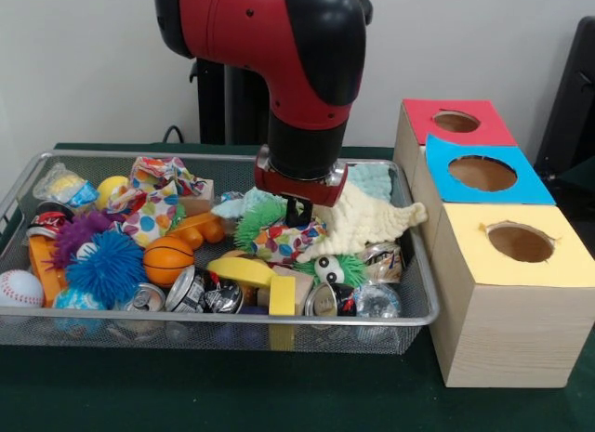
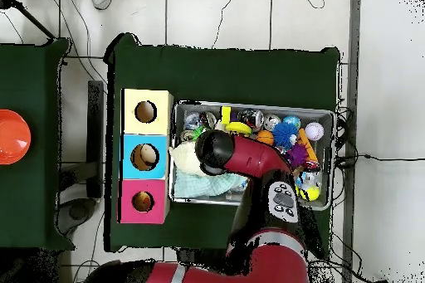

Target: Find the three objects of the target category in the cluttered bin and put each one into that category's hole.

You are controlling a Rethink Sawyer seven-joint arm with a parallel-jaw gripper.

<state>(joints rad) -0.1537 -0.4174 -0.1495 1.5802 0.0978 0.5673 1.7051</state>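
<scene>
Up front, the yellow-topped box [image 1: 514, 297] sits on the green tabletop [image 1: 223, 395], blue-topped box [image 1: 482, 175] and red-topped box [image 1: 455, 123] behind it. Crushed cans [image 1: 200, 293] line the wire bin's [image 1: 186, 322] near wall; their labels can't be read. Gripper [image 1: 298, 212] is down in the clutter, cream cloth [image 1: 367, 223] bunched against it; whether the jaws pinch it, I cannot tell.

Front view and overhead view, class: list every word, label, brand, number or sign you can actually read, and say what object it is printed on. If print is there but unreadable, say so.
No text can be read in either view.
Cans at the front of the wire bin: printed labels, too blurred to read.
Red-and-black item at the bin's left end: markings, unreadable.
Red box, blue box, yellow box: coloured tops with holes, no lettering visible.
</scene>
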